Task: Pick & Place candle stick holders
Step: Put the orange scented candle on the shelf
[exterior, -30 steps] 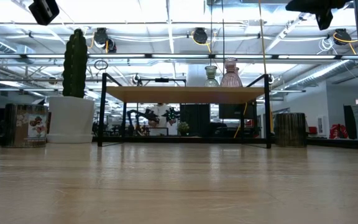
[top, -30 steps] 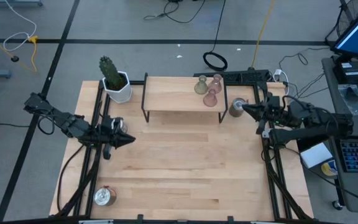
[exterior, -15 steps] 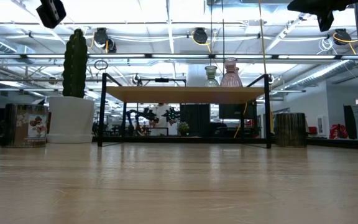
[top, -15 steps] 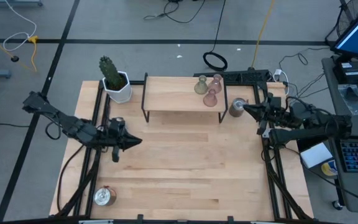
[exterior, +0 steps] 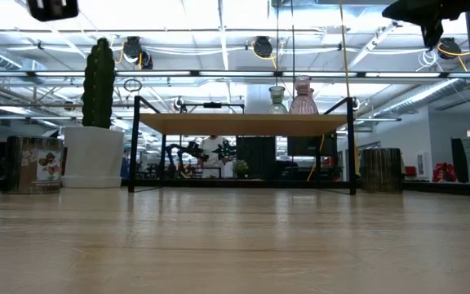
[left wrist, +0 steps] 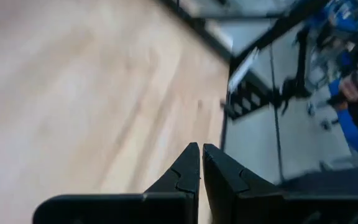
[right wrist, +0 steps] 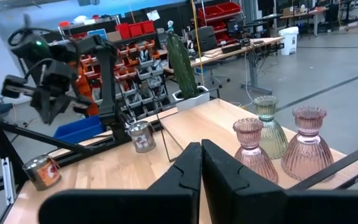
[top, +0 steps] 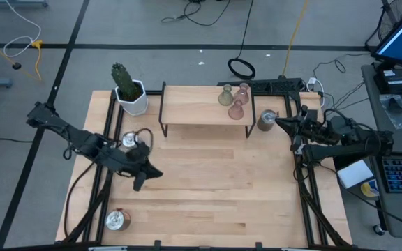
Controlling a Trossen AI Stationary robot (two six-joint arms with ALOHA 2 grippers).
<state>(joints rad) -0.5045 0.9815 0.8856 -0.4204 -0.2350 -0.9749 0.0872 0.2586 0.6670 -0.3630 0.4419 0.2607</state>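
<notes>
1. My left gripper (top: pixel 152 172) has its jaws clenched on nothing; the left wrist view shows the two dark fingers (left wrist: pixel 185 174) meeting tip to tip above bare wood. From above it hangs over the left half of the table (top: pixel 208 195), nearer the left edge than the middle.

2. My right gripper (top: pixel 279 121) is likewise clenched and empty, fingers (right wrist: pixel 185 168) pressed together. It sits at the table's right edge, near the far right corner.

3. Just beside that gripper's tip stands a silver cup (top: pixel 265 120), on the table next to the right legs of the shelf (top: pixel 194 111).

4. On the shelf's right end stand three holders: the green holder (top: pixel 225 96), a pink holder (top: pixel 243 90) and a second pink holder (top: pixel 236 109). The low view hides the second one; the right wrist view separates all three.

5. Another silver cup (top: pixel 128 139) stands near the left edge, close behind my left arm. A third silver cup (top: pixel 116 219) sits at the near left corner.

6. The cactus pot (top: pixel 132 96) occupies the far left corner. The low view shows it level with the shelf legs.
</notes>
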